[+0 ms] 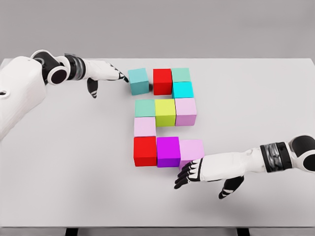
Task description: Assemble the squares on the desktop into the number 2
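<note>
At the top left of the figure, my left hand (109, 73) rests with extended, released fingertips against the left face of the teal cube (139, 81), grasping nothing. This cube sits slightly rotated and stands a little apart from the red cube (162, 81), so the top bar of the 2 is not yet closed. Risk: an off-centre push would rotate the teal cube further or drive it into the red cube and displace the mint cube (180, 74) beyond. At the bottom right, my right hand (189, 173) lies open, fingertips just beside the lilac cube (191, 152) and purple cube (168, 151). Risk: any drift there would skew the finished bottom row on the table (64, 162).
</note>
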You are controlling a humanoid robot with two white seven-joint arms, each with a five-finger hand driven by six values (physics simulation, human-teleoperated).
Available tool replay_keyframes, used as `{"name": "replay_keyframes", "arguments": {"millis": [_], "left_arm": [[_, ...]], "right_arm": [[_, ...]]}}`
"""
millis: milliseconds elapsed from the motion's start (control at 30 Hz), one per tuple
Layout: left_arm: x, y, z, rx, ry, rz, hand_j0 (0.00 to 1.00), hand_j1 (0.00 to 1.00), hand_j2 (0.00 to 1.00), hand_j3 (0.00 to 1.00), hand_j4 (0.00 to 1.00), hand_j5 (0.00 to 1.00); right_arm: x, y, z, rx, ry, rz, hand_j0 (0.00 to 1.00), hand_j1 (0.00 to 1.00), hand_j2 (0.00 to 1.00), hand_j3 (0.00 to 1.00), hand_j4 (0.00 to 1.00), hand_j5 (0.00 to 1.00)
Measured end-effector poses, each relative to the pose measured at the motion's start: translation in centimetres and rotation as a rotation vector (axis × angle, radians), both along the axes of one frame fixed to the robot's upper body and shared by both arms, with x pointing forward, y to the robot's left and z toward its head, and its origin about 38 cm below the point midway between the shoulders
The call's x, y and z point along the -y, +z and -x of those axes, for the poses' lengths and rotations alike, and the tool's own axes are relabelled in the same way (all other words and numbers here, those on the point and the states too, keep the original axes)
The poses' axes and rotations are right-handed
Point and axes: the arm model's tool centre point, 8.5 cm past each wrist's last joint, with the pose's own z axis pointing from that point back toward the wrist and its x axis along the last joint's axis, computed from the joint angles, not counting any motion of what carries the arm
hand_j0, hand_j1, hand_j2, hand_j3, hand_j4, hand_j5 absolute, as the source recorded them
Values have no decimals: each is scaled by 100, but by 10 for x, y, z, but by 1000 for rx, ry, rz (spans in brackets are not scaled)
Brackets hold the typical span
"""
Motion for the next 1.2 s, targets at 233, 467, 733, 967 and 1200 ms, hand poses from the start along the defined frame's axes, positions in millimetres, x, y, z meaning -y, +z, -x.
{"name": "replay_keyframes", "arguments": {"millis": [233, 467, 733, 967, 1200], "left_arm": [[0, 0, -3, -4, 11, 0, 100, 100, 100, 100, 100, 100], [2, 1, -5, -4, 16, 0, 100, 100, 100, 100, 100, 100], [8, 2, -6, -1, 8, 3, 100, 100, 100, 100, 100, 100], [11, 2, -7, -2, 7, 4, 100, 100, 100, 100, 100, 100], [16, 4, -8, 1, 1, 7, 100, 100, 100, 100, 100, 100]], "right_arm": [[0, 0, -1, 4, 0, 2, 100, 100, 100, 100, 100, 100], [0, -1, -1, 8, 2, 6, 100, 100, 100, 100, 100, 100], [3, -1, -6, 17, -10, 19, 100, 100, 100, 100, 100, 100], [0, 0, -3, 19, 2, 13, 100, 100, 100, 100, 100, 100], [-4, -2, 0, 14, 13, 10, 100, 100, 100, 100, 100, 100]]}}
